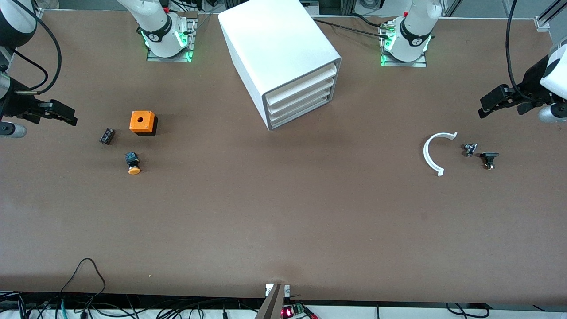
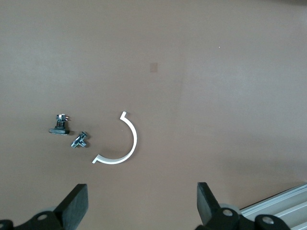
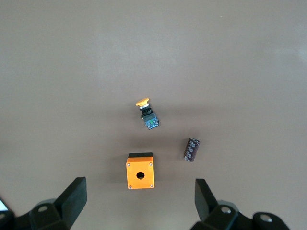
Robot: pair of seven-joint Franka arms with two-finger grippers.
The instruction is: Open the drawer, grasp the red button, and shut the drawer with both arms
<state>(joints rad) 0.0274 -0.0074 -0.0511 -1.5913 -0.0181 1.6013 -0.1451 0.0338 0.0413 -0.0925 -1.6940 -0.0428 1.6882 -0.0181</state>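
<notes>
The white cabinet (image 1: pixel 274 44) stands between the two arm bases, and its four alike drawers (image 1: pixel 301 99) are all shut. The red-capped button is out of view. My left gripper (image 1: pixel 498 103) hangs open and empty over the left arm's end of the table, above bare table beside a white curved piece (image 2: pixel 120 143); its fingers (image 2: pixel 74 203) stand wide apart. My right gripper (image 1: pixel 62 115) hangs open and empty over the right arm's end of the table, close to an orange cube (image 3: pixel 139 171); its fingers (image 3: pixel 72 199) stand wide apart.
At the right arm's end lie the orange cube with a hole (image 1: pixel 142 122), an orange-capped button (image 1: pixel 133 163) and a black cylinder (image 1: pixel 106 135). At the left arm's end lie the white curved piece (image 1: pixel 432 153) and two small dark parts (image 1: pixel 469 149) (image 1: pixel 489 158).
</notes>
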